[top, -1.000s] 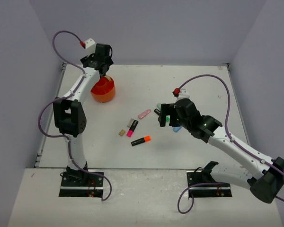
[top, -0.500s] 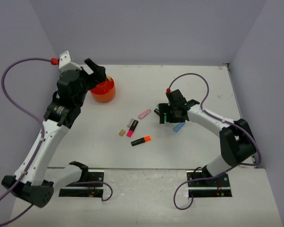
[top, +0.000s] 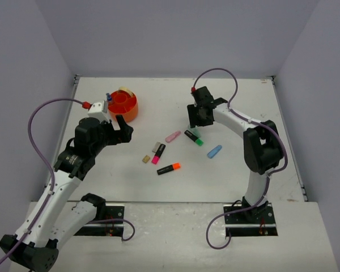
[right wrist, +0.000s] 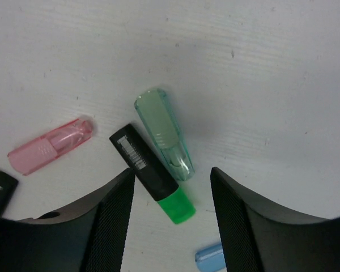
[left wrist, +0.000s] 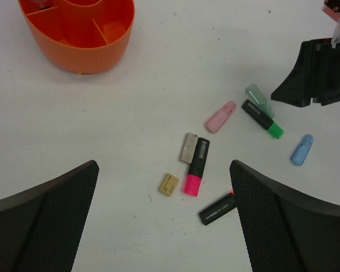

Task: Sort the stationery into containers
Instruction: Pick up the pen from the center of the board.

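Highlighter with green tip [right wrist: 153,173] lies on the table [top: 238,170] below the right gripper [right wrist: 171,181], framed between its spread, empty fingers [right wrist: 107,226], mint piece [right wrist: 164,133] touching alongside. Left gripper [left wrist: 163,167] hangs wide apart near the orange tub [left wrist: 85,51].

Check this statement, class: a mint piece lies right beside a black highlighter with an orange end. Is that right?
Not quite. The black highlighter lying right beside the mint piece has a green end, not an orange one. The right wrist view shows this plainly.
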Tool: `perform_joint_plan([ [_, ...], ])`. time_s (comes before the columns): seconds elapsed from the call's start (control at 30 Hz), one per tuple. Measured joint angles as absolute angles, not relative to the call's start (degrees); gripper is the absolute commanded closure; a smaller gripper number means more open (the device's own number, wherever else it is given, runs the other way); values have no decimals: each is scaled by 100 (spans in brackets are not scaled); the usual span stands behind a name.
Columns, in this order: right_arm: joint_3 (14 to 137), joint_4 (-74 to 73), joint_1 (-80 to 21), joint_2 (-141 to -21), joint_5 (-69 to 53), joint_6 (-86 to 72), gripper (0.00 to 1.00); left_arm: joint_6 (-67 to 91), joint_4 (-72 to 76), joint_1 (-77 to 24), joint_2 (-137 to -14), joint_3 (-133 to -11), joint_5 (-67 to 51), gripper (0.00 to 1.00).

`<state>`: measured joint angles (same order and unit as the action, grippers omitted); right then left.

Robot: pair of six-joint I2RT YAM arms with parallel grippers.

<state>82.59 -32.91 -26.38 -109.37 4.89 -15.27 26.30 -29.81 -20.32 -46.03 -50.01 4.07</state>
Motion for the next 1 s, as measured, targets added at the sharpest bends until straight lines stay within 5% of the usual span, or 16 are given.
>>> perform_joint_plan([
  [0.6, 8777, -3701, -2563, -11982, 389, -1121, 54, 2316, -2996, -2032, -4525, -4814, 742, 0],
  [0.9, 8914, -3849, -2522, -12064, 212, -1017, 95, 2294, -2987, -2032, -4555, -4833, 651, 0],
  [1.0, 8914, -3859, -2517, -12060, 245, -1047, 100, 2334, -2907, -2032, -4638, -4893, 502, 0],
])
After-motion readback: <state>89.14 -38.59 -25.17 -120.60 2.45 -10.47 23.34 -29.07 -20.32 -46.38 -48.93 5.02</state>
